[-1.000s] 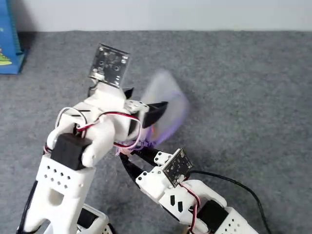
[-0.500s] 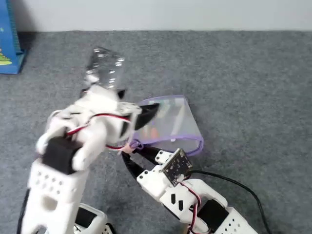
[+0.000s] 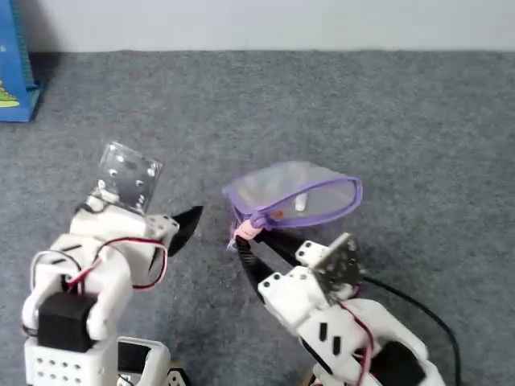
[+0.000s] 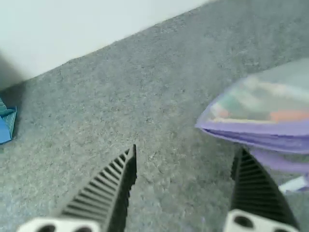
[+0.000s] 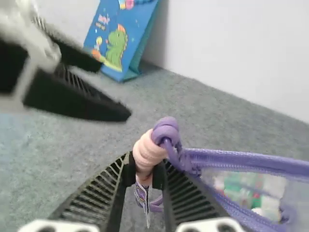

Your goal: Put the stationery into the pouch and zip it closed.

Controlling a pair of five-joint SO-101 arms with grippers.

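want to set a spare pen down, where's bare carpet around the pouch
Bare carpet runs from the pouch to the back wall, and from the blue box to the pouch. Crowded at the zip pull, between left gripper and right gripper.

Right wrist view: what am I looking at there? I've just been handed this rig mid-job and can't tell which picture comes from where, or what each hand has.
You are driving two small robot arms on a grey carpeted table. The high view looks down from a fixed camera. Each wrist view rides on one arm and looks out past that arm's own hand.

In the right wrist view, the two black ribbed fingers are the right hand, shut on the pink and purple zip pull of the clear, purple-edged pouch. Coloured stationery shows through the pouch wall.

The left wrist view shows the left hand open and holding nothing, beside the pouch. The blue box against the wall is not part of the job.
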